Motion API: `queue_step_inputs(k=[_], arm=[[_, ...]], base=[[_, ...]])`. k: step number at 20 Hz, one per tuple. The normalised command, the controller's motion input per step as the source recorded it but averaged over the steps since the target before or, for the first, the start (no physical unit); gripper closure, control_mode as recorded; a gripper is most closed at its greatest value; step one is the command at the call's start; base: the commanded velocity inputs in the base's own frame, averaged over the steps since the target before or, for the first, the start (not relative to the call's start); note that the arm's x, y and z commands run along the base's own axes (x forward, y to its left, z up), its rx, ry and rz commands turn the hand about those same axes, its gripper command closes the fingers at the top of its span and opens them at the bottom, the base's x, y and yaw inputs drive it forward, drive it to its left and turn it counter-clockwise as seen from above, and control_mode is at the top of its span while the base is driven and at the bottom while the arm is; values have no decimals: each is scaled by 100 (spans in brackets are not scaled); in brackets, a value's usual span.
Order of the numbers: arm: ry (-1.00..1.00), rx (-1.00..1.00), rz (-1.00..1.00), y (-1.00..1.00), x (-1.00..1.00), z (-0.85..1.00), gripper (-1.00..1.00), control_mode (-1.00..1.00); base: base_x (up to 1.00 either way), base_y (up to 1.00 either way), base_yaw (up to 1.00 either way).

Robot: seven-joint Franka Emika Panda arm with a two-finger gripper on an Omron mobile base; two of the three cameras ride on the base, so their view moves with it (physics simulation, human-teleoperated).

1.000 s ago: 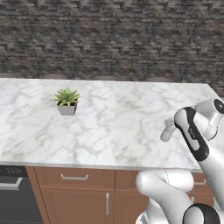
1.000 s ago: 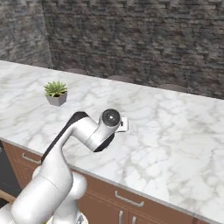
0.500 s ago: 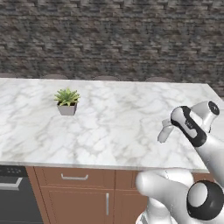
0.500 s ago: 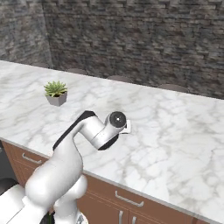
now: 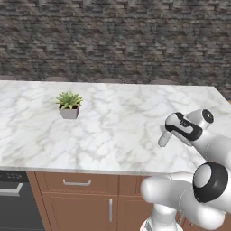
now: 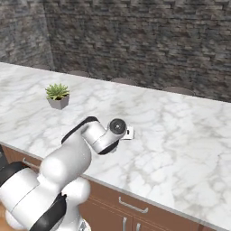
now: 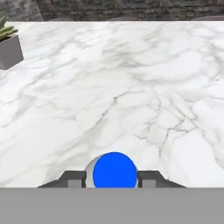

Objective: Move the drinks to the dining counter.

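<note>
The tool (image 7: pixel 114 178) is clenched on the small whitish clear bottle with a round blue cap (image 7: pixel 114 172), a finger on either side of it, held above the long white grey-veined marble desk (image 7: pixel 131 87). A small green plant in a grey square pot (image 5: pixel 69 104) stands on the desk at ten o'clock from the bottle, well apart.

Blue-capped bottle (image 7: pixel 114 171) is showing just its cap top and a sliver of pale shoulder in the hand view; the body is lying out of sight below. Gripper (image 7: pixel 114 178) fingers (image 7: pixel 72 178) are getting cut by the lower edge, contact with the bottle not readable. Potted plant (image 7: pixel 8 46) is running off the left edge. In the right base view the arm's wrist is covering the gripper. Dishwasher front (image 5: pixel 13 203) is getting cropped at the left base view's corner.
</note>
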Motion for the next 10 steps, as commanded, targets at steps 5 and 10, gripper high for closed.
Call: queue_step_inputs(k=[5,10], arm=[[-9,-1,-8,4,15,-14,100,-100],[-7,-2,-8,5,17,-19,100,-100]], base=[[0,0,0],[0,0,0]])
